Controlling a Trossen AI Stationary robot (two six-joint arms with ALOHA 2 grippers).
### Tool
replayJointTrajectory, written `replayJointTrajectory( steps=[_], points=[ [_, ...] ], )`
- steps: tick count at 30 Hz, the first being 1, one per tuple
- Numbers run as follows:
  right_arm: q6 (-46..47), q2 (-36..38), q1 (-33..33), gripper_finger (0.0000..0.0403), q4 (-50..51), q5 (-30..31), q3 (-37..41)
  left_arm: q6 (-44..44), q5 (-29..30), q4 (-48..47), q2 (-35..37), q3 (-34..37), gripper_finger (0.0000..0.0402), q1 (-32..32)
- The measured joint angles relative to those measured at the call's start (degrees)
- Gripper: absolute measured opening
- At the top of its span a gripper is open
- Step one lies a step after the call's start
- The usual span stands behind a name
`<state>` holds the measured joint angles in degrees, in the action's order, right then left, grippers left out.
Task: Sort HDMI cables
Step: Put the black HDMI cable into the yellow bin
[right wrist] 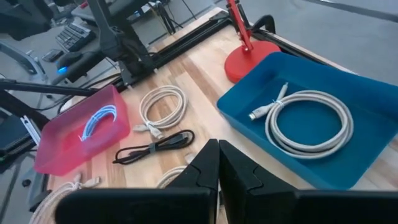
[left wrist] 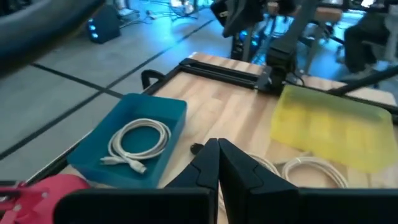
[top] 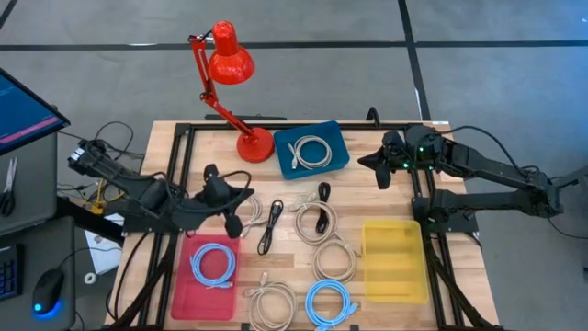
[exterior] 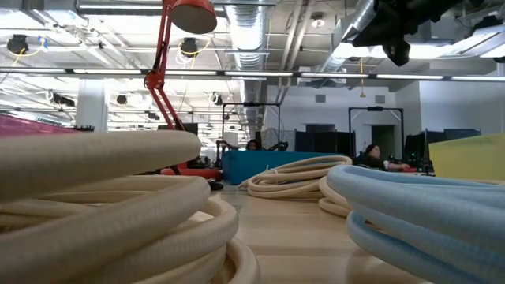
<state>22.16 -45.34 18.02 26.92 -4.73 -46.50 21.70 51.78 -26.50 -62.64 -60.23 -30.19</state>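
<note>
- 3 trays sit on the wooden table [top: 276, 267]: a blue tray [top: 342, 147] at the far middle, a red tray [top: 188, 294] at the near left, a yellow tray [top: 395, 262] at the near right. No brand, label or readable writing shows on any of them or on the cables.
- 1 beige-white coil [top: 310, 153] lies inside the blue tray; 1 light-blue coil [top: 213, 266] lies inside the red tray; the yellow tray holds nothing that can be seen.
- 2 thin black bundles lie loose on the wood: one [top: 270, 227] between the red tray and the middle coils, the other [top: 322, 210] upright just below the blue tray, overlapping a beige coil.
- Several more beige-white coils lie loose in the middle of the table [top: 334, 260], 1 near the front edge [top: 273, 303], and a second light-blue coil [top: 329, 303] lies just beside it, near the yellow tray.
- Left gripper [top: 237, 223] hovers above the far edge of the red tray, its jaws pressed fully together and holding nothing.
- Right gripper [top: 366, 162] hangs just beside the blue tray's right edge, jaws likewise fully closed and empty.
- 1 red desk lamp [top: 230, 64] stands with its base touching the blue tray's left side.
</note>
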Motion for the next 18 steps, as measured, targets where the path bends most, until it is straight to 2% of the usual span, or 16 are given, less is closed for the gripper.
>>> replayJointTrajectory(
  steps=[5, 12, 18],
  points=[
    [-0.06, 0.0, 0.0, 0.0, -0.02, 0.02, 0.0, -5.09, -6.22, -1.28, 3.36, 0.0, 0.0004, 3.67],
    [-0.08, -0.02, 0.0, 0.0, -0.81, 0.07, 0.0, -10.28, -12.09, -3.36, 12.37, 0.12, 0.0003, 9.48],
    [-0.13, -0.02, 0.0, 0.0, -3.41, 0.11, 0.0, -8.96, -18.38, -0.68, 19.56, 8.08, 0.0005, 13.32]
  ],
)
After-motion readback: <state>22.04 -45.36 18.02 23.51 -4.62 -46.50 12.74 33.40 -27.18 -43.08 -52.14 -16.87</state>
